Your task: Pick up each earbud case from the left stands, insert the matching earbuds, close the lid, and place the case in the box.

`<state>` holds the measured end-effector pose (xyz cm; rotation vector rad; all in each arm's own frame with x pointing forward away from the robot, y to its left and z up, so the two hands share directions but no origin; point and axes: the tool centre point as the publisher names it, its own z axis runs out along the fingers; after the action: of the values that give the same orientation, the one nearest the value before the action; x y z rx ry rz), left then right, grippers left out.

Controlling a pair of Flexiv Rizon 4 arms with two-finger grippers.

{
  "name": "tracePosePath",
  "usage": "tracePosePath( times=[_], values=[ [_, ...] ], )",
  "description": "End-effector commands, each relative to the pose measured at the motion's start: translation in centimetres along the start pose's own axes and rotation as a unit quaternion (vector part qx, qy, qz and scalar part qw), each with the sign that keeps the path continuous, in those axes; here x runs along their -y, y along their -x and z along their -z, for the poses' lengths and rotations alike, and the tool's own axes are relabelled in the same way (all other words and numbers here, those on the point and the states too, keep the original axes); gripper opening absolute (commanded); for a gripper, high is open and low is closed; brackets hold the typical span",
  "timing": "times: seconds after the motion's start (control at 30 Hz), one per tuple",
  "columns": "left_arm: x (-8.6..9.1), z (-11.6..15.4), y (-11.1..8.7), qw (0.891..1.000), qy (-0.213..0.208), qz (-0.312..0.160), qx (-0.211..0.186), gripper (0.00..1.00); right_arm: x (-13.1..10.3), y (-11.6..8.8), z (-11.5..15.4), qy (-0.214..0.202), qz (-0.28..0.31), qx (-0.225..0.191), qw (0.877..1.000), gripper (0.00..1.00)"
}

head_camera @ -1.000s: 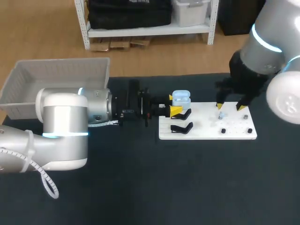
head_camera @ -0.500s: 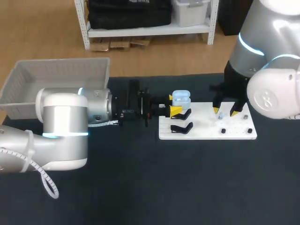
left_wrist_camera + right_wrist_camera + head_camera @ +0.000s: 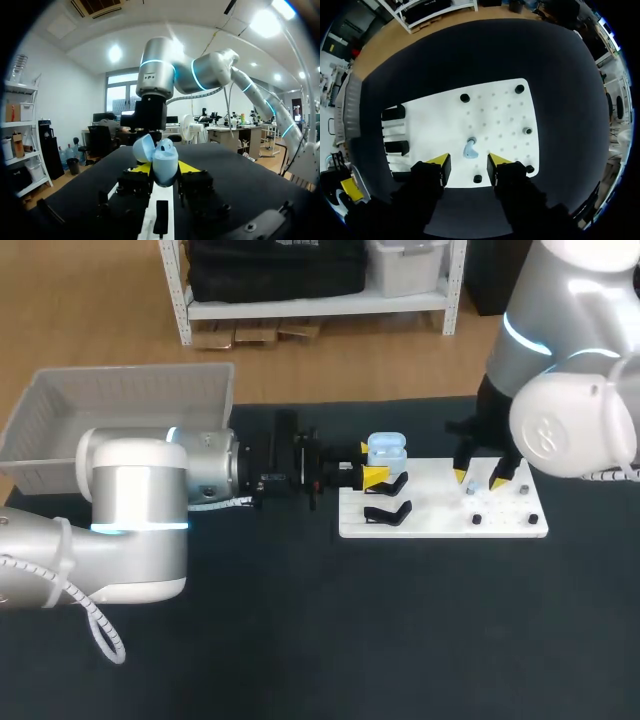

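Note:
A light blue earbud case (image 3: 387,450) with its lid up is held above the left end of the white board (image 3: 445,525). My left gripper (image 3: 368,476) is shut on it. In the left wrist view the case (image 3: 165,164) is pinched between the yellow tips of the left gripper (image 3: 164,169), and its lid (image 3: 144,147) leans back. My right gripper (image 3: 482,478) hangs low over the board's right part, open. A small light blue earbud (image 3: 469,149) stands on the board just ahead of the right gripper (image 3: 468,162), and neither tip touches it.
Two black stands (image 3: 388,512) sit empty at the board's left side. Black pegs (image 3: 465,98) and a grey peg (image 3: 527,131) dot the board around the earbud. A pale plastic box (image 3: 120,400) stands at the table's back left, behind my left arm.
My right gripper has come down and slightly left over the earbud, and its fingers have drawn closer together. The left arm and the case have not moved.

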<state>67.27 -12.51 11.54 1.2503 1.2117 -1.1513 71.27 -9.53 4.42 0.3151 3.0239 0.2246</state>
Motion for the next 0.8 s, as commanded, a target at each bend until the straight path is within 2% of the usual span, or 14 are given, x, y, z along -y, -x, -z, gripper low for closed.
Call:
tracePosePath(
  times=[0.03, 0.47, 0.8],
  values=[
    [0.01, 0.0, -0.08, 1.0, 0.001, -0.001, 0.002, 0.0, 0.26, 0.44, -0.21, 0.002, -0.004, -0.003, 1.0, 0.44],
    [0.01, 0.0, -0.08, 1.0, 0.001, -0.001, 0.002, 0.0, 0.33, 0.06, -0.57, 0.011, -0.006, -0.011, 1.0, 0.4],
    [0.01, 0.0, -0.08, 1.0, 0.001, -0.001, 0.002, 0.0, 0.02, 0.2, -0.96, 0.004, 0.004, -0.012, 1.0, 0.32]
  ],
)
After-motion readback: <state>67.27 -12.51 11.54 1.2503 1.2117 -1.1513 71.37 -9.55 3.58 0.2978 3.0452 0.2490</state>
